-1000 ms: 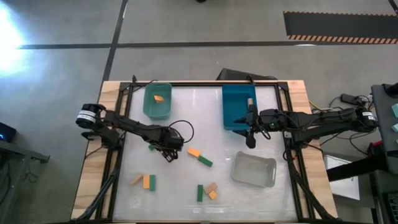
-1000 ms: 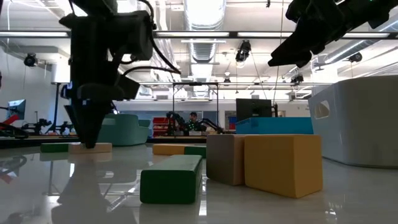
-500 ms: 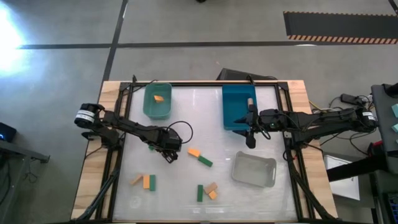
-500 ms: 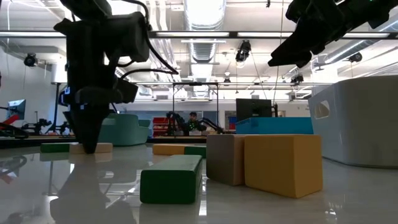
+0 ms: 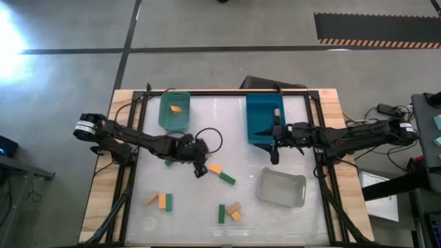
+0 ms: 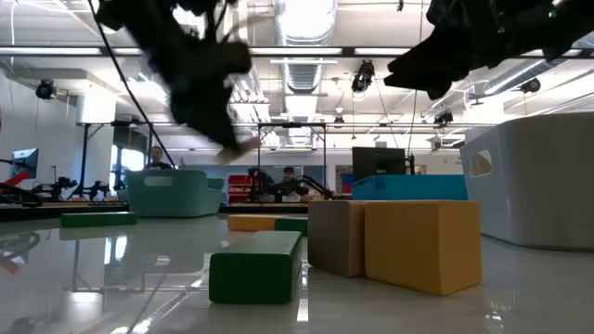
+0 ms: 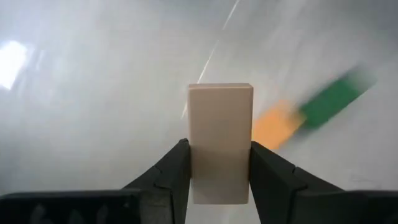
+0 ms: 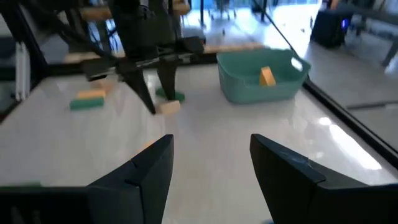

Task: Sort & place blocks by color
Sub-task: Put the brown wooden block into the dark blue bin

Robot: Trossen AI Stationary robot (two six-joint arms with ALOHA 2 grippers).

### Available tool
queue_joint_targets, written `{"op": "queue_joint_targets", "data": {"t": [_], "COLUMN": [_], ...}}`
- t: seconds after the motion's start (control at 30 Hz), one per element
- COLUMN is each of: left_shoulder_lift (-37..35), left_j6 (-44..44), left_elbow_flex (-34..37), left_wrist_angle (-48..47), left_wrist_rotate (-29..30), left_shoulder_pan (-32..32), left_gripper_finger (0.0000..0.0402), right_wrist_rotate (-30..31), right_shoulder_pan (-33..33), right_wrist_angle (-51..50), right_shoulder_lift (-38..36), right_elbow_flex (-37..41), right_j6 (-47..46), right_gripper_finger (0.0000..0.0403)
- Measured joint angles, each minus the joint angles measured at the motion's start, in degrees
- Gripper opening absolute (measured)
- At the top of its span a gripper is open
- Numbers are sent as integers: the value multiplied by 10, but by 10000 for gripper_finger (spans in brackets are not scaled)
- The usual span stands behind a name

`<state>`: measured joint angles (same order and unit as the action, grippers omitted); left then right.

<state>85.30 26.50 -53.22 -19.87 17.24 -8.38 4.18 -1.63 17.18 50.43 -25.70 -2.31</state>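
Note:
My left gripper [image 5: 200, 169] is shut on a pale tan block [image 7: 220, 143] above the table's middle, just left of an orange block [image 5: 215, 168] and a green block [image 5: 227, 178]. One green block [image 5: 167, 162] lies on the table behind it. More orange, green and tan blocks lie near the near edge [image 5: 161, 201] [image 5: 231, 211]. My right gripper [image 8: 211, 168] is open and hovers off the near end of the blue bin [image 5: 264, 118], holding nothing. My left gripper pinches the tan block between its two fingers [image 7: 174, 171], one on each long side near one end [image 7: 219, 183]. The rest of the block sticks out past the fingertips. The fingers slant down from above, and the block [image 6: 243, 144] is lifted clear of the table.
A teal bin [image 5: 174, 110] with one orange block [image 5: 176, 108] stands at the far left. The blue bin holds a tan block [image 5: 278, 110]. A clear bin [image 5: 281, 188] sits at the near right. Bare table lies between the bins.
My left gripper has risen from the table with the tan block and moved toward the table's right, tipping as it went. The block, which lay on the table beside a green block, now hangs in the air near the orange block.

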Motion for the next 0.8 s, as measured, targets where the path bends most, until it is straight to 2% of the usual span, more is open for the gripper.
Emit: {"op": "queue_joint_targets", "data": {"t": [0.2,0.37,0.57,0.8], "left_shoulder_lift": [-5,6,17,18], "left_j6": [-164,-238,-259,-259], "left_elbow_flex": [2,2,2,2], "left_wrist_angle": [227,344,420,433], "left_wrist_rotate": [2,1,1,0], "left_shoulder_pan": [0,1,1,1], "left_gripper_finger": [114,114,114,114], "right_wrist_rotate": [-17,-18,-18,-20], "right_shoulder_pan": [10,30,39,39], "right_wrist_angle": [155,256,344,346], "right_shoulder_lift": [56,110,158,190], "right_elbow_flex": [28,28,25,-6], "right_j6": [9,42,52,30], "right_gripper_finger": [203,203,203,203]}}
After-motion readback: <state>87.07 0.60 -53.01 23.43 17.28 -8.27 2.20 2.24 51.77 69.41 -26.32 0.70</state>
